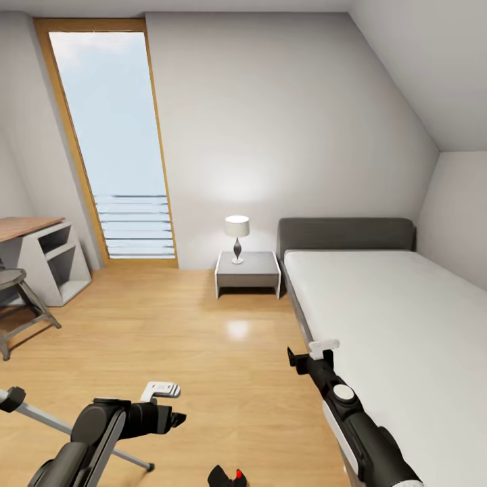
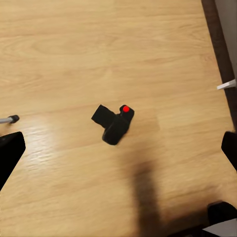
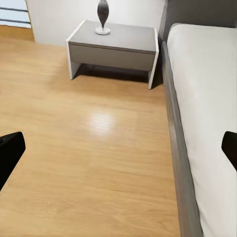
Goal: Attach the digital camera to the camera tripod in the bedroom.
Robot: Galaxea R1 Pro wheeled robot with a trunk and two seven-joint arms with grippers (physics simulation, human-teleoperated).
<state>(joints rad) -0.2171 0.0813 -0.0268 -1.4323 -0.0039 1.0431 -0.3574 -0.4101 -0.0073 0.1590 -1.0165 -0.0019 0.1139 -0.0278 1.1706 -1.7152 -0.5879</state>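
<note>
The digital camera (image 2: 116, 124) is seen lying on the light wood floor (image 2: 74, 54), resting on its side with the round red button (image 2: 126, 108) turned upward and the short lens barrel pointing away across the boards. In the head view it is cut by the lower edge of the picture (image 1: 228, 476), between the two arms. It is judged to be a small, rigid, fairly light body with smooth plastic faces, so some slip is to be expected; the boxy body is best taken across its flat sides, with the lens barrel and button left untouched, since these are likely the fragile parts.

The left gripper (image 2: 118, 158) is held above the camera with its jaws spread wide and nothing between them. A silver-grey leg of the camera tripod (image 1: 40, 414), tipped with a black foot, is seen just behind the left arm, near the camera but apart from it.

The right gripper (image 3: 118, 148) is pointed over bare floor beside the grey bed (image 1: 406, 318), its jaws likewise spread and empty. Farther off, a nightstand (image 1: 247, 272) carrying a lamp (image 1: 237, 237) is set against the wall, with the tall window (image 1: 111, 142) and a desk (image 1: 40, 260) to the left.
</note>
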